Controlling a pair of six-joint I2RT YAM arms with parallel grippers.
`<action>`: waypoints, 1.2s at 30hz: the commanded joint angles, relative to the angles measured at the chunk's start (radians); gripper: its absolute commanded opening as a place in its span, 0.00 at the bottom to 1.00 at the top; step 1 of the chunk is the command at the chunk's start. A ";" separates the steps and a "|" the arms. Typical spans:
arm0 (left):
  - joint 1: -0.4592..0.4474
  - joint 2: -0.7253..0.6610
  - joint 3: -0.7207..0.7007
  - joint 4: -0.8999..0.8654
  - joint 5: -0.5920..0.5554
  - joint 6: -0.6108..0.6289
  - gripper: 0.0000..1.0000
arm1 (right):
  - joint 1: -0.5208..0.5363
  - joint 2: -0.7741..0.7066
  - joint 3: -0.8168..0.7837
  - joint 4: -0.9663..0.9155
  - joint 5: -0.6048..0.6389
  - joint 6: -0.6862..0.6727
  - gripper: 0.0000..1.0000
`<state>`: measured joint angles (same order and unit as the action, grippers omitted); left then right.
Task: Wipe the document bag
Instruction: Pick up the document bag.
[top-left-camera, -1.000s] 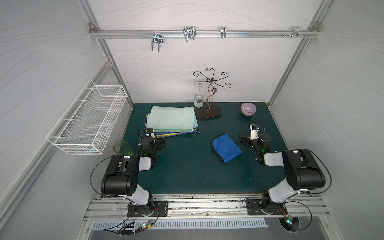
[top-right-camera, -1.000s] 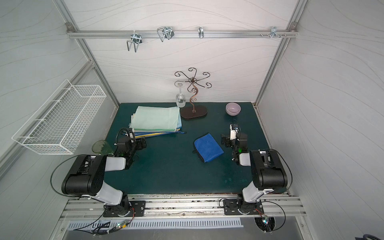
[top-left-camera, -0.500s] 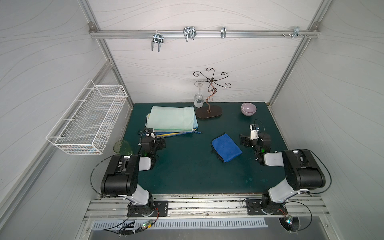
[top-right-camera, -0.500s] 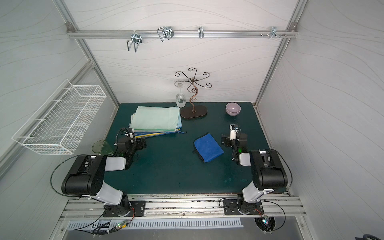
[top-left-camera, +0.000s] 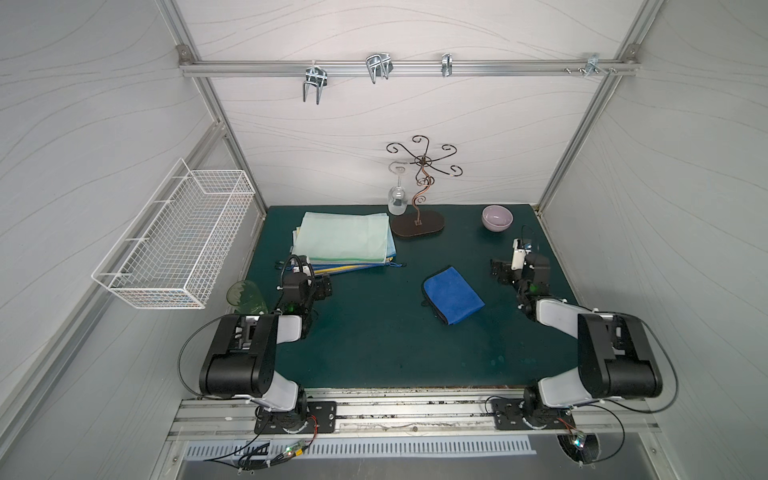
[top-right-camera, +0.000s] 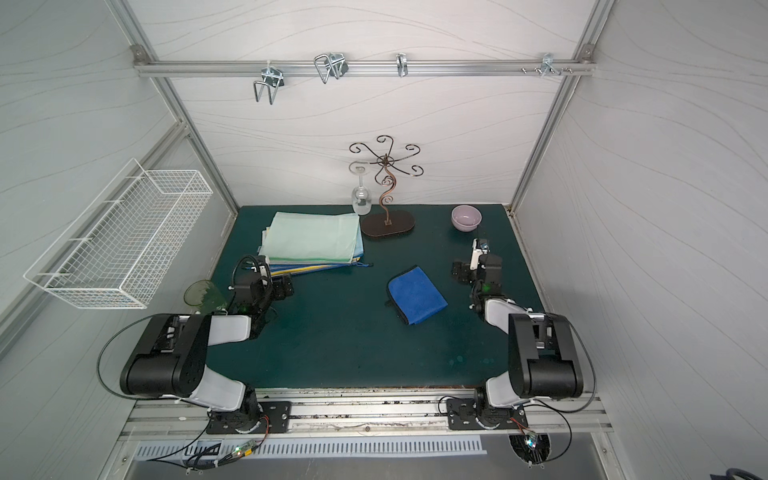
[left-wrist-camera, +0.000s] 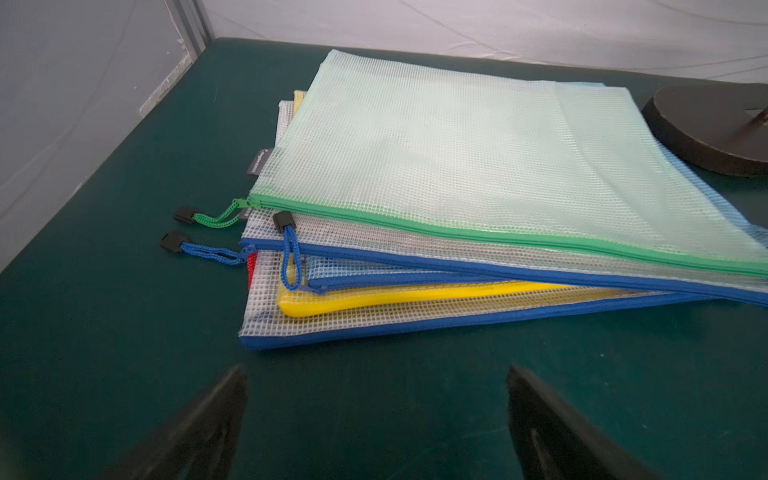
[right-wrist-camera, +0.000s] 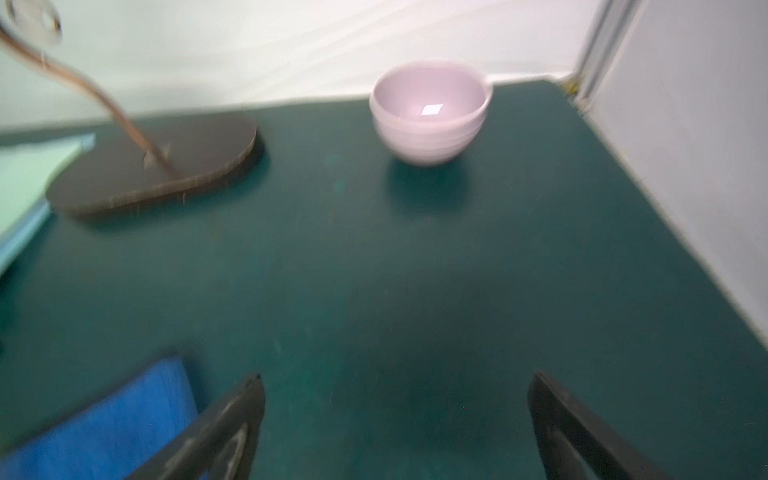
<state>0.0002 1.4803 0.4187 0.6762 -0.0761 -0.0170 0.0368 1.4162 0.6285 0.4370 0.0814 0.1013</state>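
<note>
1. The pale green mesh plastic document bag (left-wrist-camera: 436, 158), topmost on a stack of zip pouches (left-wrist-camera: 374, 316), looks light, thin and floppy. Its slick face would likely skid over the pouches beneath, so pinning a corner near the green zip (left-wrist-camera: 457, 231) seems the safest hold.
2. The folded blue microfibre cloth (top-left-camera: 453, 296), soft and limp, is probably best pinched at an edge.
3. The bag is translucent with a gridded weave and lies flat. No dirt can be made out on it.
4. It sits at the rear left of the dark green surface (top-left-camera: 374, 345), just beside a dark oval stand base (top-left-camera: 417, 224).
5. The left hand (left-wrist-camera: 378, 382), jaws spread wide and empty, hovers just short of the stack. The right hand (right-wrist-camera: 397, 386), equally wide and empty, is near the cloth and apparently not touching it.
</note>
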 joint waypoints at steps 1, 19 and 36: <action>-0.030 -0.065 0.095 -0.106 -0.026 0.046 0.99 | -0.005 -0.055 0.116 -0.337 0.095 0.197 0.99; -0.081 -0.047 0.602 -0.959 0.019 -0.624 0.95 | 0.218 0.000 0.468 -0.927 -0.128 0.347 0.99; 0.001 0.315 0.820 -0.865 -0.013 -0.963 0.56 | 0.255 0.035 0.492 -0.956 -0.171 0.316 0.99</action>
<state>-0.0185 1.7611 1.1866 -0.2214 -0.0765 -0.9165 0.2840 1.4322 1.0977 -0.4873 -0.0715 0.4332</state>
